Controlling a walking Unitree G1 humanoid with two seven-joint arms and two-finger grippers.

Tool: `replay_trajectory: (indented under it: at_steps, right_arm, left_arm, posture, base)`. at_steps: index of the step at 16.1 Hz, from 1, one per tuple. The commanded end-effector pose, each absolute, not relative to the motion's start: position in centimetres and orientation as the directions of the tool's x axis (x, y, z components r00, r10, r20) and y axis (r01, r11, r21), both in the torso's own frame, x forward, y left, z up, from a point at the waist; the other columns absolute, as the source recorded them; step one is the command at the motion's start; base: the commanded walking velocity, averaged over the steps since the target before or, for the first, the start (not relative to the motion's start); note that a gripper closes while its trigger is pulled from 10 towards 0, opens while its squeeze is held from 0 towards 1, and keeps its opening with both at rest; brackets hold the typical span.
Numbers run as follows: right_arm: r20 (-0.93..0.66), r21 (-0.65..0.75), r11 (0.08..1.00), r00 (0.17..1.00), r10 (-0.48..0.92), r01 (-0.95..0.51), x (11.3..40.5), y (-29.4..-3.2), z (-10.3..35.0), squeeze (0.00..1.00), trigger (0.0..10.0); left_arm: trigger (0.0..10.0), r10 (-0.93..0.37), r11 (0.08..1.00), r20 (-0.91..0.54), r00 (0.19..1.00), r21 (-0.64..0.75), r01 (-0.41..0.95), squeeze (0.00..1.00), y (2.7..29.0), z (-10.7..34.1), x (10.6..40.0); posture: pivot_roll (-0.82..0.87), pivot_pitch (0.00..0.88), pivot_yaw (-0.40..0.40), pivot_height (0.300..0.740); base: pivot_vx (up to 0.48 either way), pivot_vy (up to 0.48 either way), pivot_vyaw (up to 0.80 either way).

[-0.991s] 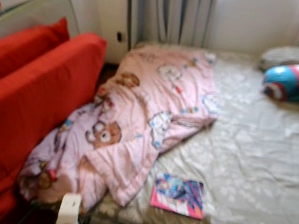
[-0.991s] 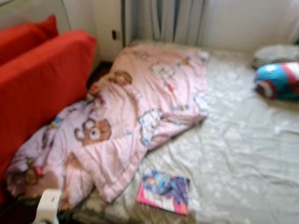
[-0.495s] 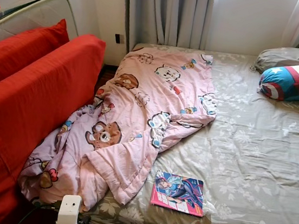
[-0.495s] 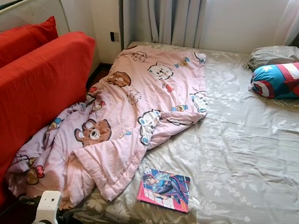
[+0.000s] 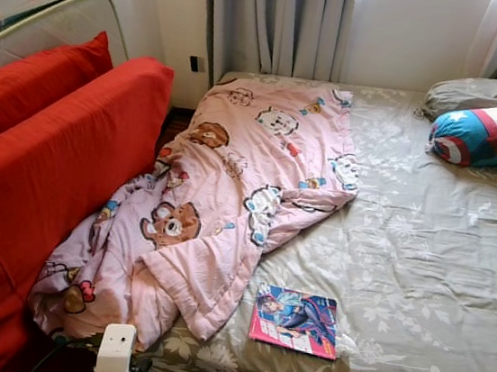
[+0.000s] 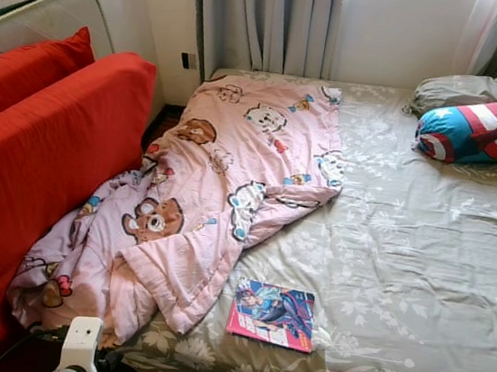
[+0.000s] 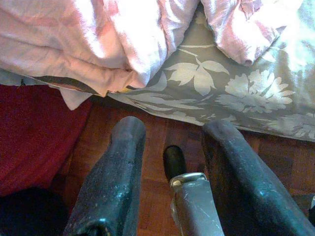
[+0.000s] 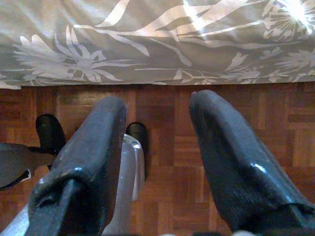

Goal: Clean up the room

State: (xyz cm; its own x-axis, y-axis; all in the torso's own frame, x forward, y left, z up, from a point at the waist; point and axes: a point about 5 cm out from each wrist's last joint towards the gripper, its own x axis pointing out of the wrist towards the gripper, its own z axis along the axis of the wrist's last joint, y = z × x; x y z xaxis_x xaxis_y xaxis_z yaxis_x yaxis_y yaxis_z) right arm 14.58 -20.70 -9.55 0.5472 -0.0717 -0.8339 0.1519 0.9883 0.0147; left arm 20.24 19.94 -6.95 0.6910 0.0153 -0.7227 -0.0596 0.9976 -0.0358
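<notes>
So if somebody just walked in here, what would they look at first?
Probably the crumpled pink teddy-bear blanket, which sprawls over the left side of the bed and sags off its near corner beside the big red sofa. Next, the bright comic book lying flat near the bed's front edge, and the blue, red and white star-patterned pillow at the far right.

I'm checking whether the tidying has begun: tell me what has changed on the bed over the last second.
Nothing on the bed has moved, and nothing was grasped or released. Only the head views went from blurred to sharp and shifted slightly, so the camera moved. The pink blanket still spills off the bed beside the red sofa, the comic book lies near the bed's near edge, and both grippers hang open above the wooden floor.
</notes>
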Motion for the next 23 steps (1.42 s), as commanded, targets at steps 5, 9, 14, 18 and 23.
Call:
replay_trajectory:
  at_steps: [5,9,14,18,23]
  right_arm:
    - [-0.837,0.021,0.987,0.543,-0.069,0.156,14.5,-20.5,-9.6,0.00,10.0]
    - [-0.841,0.010,0.990,0.537,-0.066,0.138,14.2,-20.2,-9.8,0.00,10.0]
    - [-0.842,0.021,0.988,0.535,-0.066,0.154,13.9,-20.0,-9.9,0.00,10.0]
    - [-0.845,0.019,0.987,0.531,-0.068,0.158,13.3,-20.7,-10.0,0.00,10.0]
    - [-0.841,0.017,0.988,0.536,-0.068,0.153,14.0,-20.7,-9.8,0.00,10.0]
  left_arm:
    - [10.0,0.021,0.998,-0.738,0.674,-0.028,-0.062,0.00,20.2,-7.2,19.8]
    - [10.0,0.021,0.997,-0.738,0.675,-0.031,-0.065,0.00,20.1,-7.2,19.8]
    - [10.0,0.020,0.997,-0.739,0.673,-0.033,-0.066,0.00,20.1,-7.2,19.8]
    - [10.0,0.019,0.997,-0.741,0.671,-0.036,-0.068,0.00,20.0,-7.3,19.7]
    - [10.0,0.018,0.997,-0.741,0.671,-0.037,-0.067,0.00,20.0,-7.3,19.7]
  posture:
    - [-0.08,0.004,0.049,0.740]
    - [-0.08,0.009,0.045,0.740]
    - [-0.08,0.012,0.044,0.740]
    - [-0.08,0.016,0.045,0.740]
    - [-0.08,0.015,0.045,0.740]
  base:
    - [0.000,0.000,0.00]
    - [0.000,0.000,0.00]
    - [0.000,0.000,0.00]
    - [0.060,0.000,0.00]
    - [0.098,0.000,0.00]
